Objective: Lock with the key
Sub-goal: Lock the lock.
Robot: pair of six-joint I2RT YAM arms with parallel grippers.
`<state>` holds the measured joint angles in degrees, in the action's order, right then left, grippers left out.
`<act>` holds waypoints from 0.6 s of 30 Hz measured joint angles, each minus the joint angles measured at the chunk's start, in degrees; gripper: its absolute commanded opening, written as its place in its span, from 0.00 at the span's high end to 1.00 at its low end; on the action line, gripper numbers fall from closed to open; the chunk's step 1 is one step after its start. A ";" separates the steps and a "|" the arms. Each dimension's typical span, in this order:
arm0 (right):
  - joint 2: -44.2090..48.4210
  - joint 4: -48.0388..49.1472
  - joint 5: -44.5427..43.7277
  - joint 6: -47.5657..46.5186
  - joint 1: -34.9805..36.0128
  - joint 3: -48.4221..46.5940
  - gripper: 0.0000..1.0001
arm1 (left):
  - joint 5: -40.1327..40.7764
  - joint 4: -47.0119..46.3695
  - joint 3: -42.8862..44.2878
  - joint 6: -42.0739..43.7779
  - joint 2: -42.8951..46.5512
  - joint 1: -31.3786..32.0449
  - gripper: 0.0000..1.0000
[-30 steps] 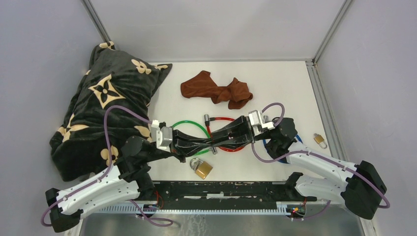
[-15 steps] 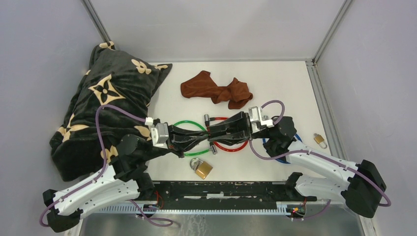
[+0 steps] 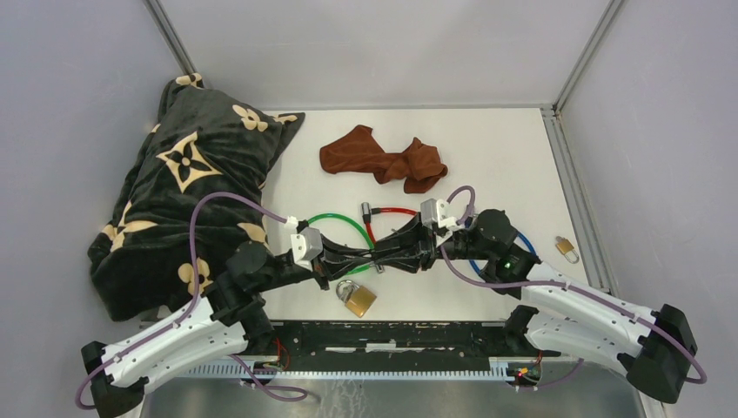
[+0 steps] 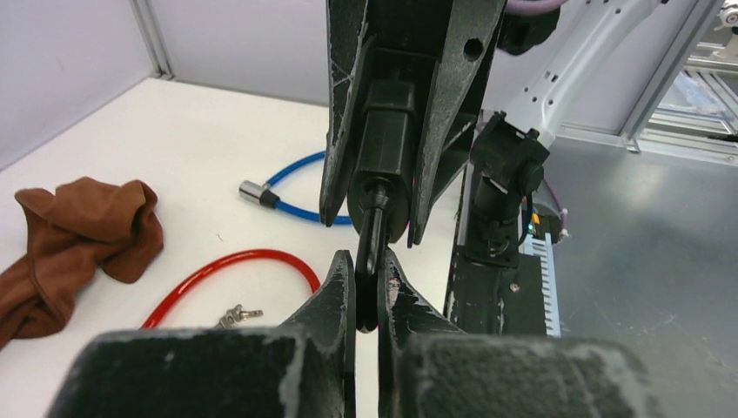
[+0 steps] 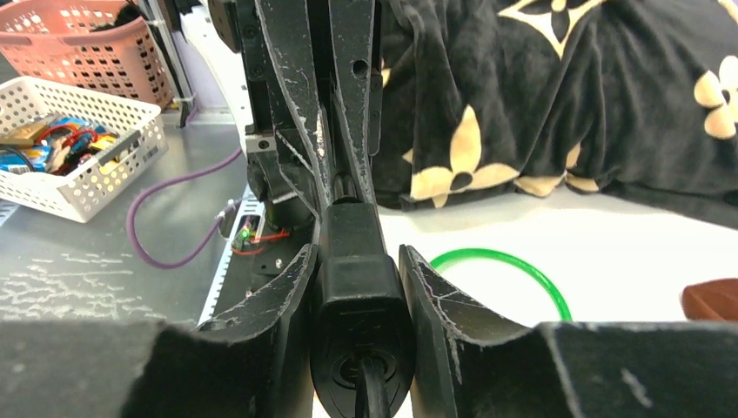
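Observation:
Over the table's middle my two grippers meet tip to tip. In the right wrist view my right gripper is shut on the sides of the black lock body. The key, with its thin black head, sticks into the lock's end face. My left gripper is shut on that key head. From the left wrist view the lock hangs between the right arm's fingers. From above, the left gripper and right gripper hide lock and key.
A brass padlock lies just in front of the grippers, a small one at the right edge. Green, red and blue cables lie underneath. A brown cloth sits behind, a black blanket at left.
Both arms stayed joined at lock and key. The two grippers sank together and shifted slightly sideways. Neither grip changed.

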<state>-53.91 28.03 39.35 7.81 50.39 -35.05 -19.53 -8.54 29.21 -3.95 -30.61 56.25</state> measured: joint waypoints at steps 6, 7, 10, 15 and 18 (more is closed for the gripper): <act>3.32 -7.32 -1.99 -2.86 0.24 0.11 1.00 | -2.56 1.29 -0.98 -0.07 1.31 -1.66 0.98; 3.67 -7.85 -2.16 -3.23 0.26 0.17 1.00 | -3.19 1.14 -1.14 -0.09 1.49 -1.95 0.98; 3.80 -8.81 -2.10 -3.39 0.55 0.31 1.00 | -4.42 0.94 -1.77 -0.42 1.73 -2.45 0.97; 3.32 -8.92 -1.97 -3.02 0.57 0.50 1.00 | -5.16 -0.61 -3.37 -1.46 2.10 -2.99 0.62; 3.30 -8.96 -2.60 -2.71 -0.22 1.16 1.00 | -5.22 -1.25 -4.07 -2.75 2.93 -3.45 0.54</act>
<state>-50.61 19.07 36.75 5.10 50.17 -33.89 -24.75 -9.78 25.15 -6.70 -27.68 52.80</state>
